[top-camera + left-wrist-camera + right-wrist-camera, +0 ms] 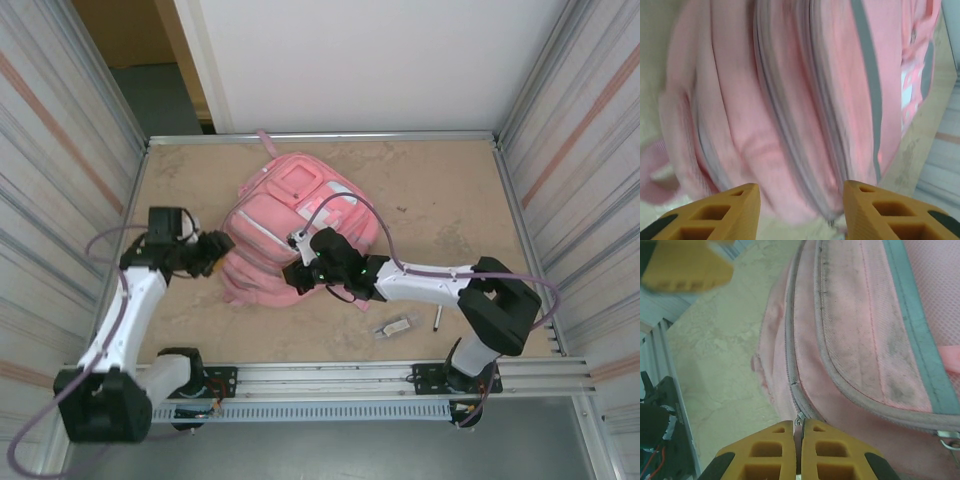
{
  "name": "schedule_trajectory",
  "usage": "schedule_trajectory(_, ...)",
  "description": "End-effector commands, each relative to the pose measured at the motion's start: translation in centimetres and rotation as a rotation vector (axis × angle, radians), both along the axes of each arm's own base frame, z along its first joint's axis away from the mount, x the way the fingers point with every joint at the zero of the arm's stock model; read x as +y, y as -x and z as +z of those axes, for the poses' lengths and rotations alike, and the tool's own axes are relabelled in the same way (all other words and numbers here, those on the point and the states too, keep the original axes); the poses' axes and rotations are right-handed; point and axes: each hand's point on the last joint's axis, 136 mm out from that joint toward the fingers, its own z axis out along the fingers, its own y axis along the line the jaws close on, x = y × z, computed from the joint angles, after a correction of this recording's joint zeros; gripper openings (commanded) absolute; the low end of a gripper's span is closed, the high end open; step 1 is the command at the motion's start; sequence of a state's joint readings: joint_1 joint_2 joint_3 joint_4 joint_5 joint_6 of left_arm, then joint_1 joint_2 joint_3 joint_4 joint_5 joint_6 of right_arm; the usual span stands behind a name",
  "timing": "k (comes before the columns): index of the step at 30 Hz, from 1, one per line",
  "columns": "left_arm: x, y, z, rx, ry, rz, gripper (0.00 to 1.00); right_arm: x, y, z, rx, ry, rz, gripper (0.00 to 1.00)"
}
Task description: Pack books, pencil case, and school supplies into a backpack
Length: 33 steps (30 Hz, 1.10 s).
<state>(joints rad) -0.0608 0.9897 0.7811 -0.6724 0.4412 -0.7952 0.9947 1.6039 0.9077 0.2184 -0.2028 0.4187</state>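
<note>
One backpack [285, 225] lies flat near centre of surface [440, 200], front pockets up. Pink fabric, lighter pink-and-white pocket panels, grey zipper [787, 355] lines and grey trim. Dark scuffs along piping. Left gripper [214, 252] at backpack's left side, fingers [735, 210] apart, facing backpack. Right gripper [296, 276] at backpack's near edge, fingers [765, 450] pressed together, pinching zipper end. White pen [437, 319] and small clear-grey item [396, 327] lie on surface near right arm, apart from backpack.
</note>
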Motion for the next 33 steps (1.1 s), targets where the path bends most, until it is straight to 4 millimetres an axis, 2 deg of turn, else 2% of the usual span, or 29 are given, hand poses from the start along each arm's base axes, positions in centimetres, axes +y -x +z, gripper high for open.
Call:
schedule_trajectory(1,-1.2,1.5,-1.3,0.031,0.034,0.068,0.47,2.6,0.6,2.5,0.030,-0.110,0.056,0.00)
schedule_trajectory(5,-2.1,1.1,-1.1,-0.006,0.005,0.083,0.47,3.7,1.2,3.1,0.059,-0.137,0.079,0.00)
schedule_trajectory(10,-3.4,-0.1,-3.4,0.040,0.038,0.087,0.47,4.3,2.2,3.6,0.052,-0.148,0.089,0.00)
schedule_trajectory(13,-3.8,-1.0,-4.1,0.044,0.052,0.093,0.44,4.8,3.4,3.8,0.047,-0.152,0.114,0.00)
schedule_trajectory(16,-3.9,-1.7,-4.2,0.036,0.023,0.069,0.32,5.3,4.5,3.6,0.050,-0.148,0.141,0.00)
schedule_trajectory(19,-3.8,-1.6,-4.3,0.042,-0.006,0.041,0.06,5.3,5.0,3.0,0.049,-0.134,0.148,0.00)
schedule_trajectory(20,-3.8,-1.5,-4.3,0.043,-0.010,0.036,0.01,5.0,4.7,2.9,0.045,-0.123,0.129,0.00)
schedule_trajectory(24,-3.0,-0.7,-3.9,0.032,-0.034,0.036,0.00,1.8,2.5,0.7,0.037,-0.057,0.029,0.00)
schedule_trajectory(30,-1.6,0.2,-2.3,0.003,0.005,0.039,0.00,-6.1,0.2,-2.8,-0.011,0.099,-0.095,0.00)
schedule_trajectory(33,-1.1,0.5,-2.0,0.001,0.017,0.032,0.00,-9.6,-1.7,-4.3,-0.007,0.137,-0.188,0.00)
